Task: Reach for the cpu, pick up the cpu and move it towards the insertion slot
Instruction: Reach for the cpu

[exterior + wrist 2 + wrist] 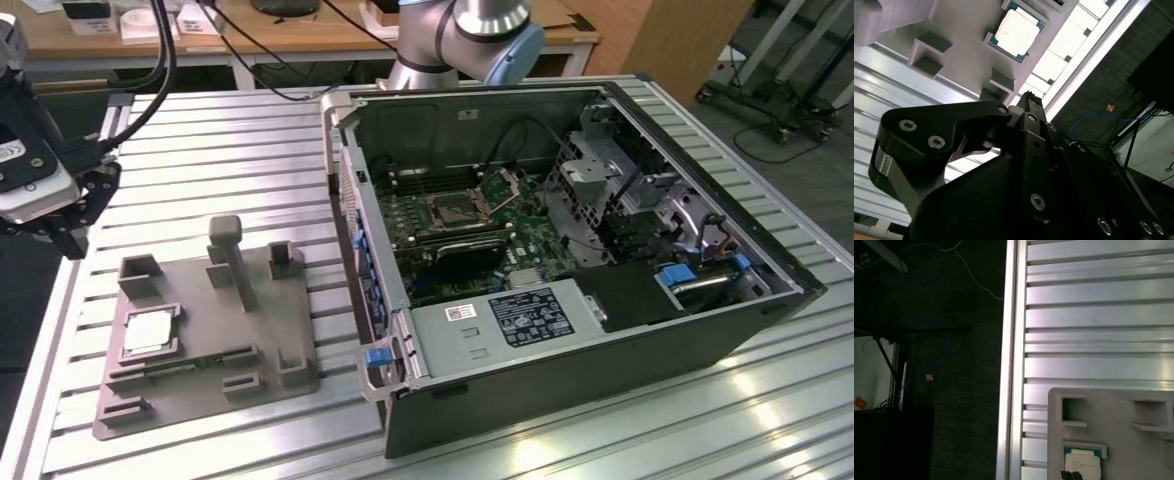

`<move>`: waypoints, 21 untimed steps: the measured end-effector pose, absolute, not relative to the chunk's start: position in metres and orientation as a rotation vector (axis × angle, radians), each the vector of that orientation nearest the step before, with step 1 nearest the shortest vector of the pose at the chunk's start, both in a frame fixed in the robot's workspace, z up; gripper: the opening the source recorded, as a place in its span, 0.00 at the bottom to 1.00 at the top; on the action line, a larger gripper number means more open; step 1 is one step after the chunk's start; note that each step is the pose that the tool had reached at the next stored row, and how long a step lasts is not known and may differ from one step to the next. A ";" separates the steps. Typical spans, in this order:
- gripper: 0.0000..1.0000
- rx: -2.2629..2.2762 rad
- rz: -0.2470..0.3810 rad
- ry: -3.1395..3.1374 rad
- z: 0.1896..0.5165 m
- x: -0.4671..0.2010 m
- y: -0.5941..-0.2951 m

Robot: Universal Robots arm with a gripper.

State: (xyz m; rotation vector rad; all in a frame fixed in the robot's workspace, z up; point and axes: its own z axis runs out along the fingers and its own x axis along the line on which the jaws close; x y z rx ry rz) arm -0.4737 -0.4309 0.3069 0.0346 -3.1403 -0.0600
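Note:
The cpu (147,333) lies flat in a recess of the grey plastic tray (274,335) at the exterior view's left, silvery top up. Both wrist views also show the cpu (1018,30) (1081,465) resting in the tray (961,30) (1114,407). My gripper (74,225) hangs over the table's edge at the exterior view's left, above and behind the tray, apart from the chip. In the second wrist view the black gripper (1029,100) points toward the chip from a distance. The insertion slot (454,210) sits on the motherboard inside the open computer case, its hinged metal plate raised.
The open computer case (561,340) lies on its side on the ribbed aluminium table (214,160), to the exterior view's right of the tray. Raised blocks and a tall post (230,255) stand on the tray. Dark floor and cables (929,340) lie beyond the table edge.

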 end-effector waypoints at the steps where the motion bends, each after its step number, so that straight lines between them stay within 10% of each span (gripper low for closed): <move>1: 0.11 0.035 -0.060 -3.140 0.306 -0.474 -0.431; 21: 0.11 0.019 -0.057 -3.141 0.289 -0.462 -0.442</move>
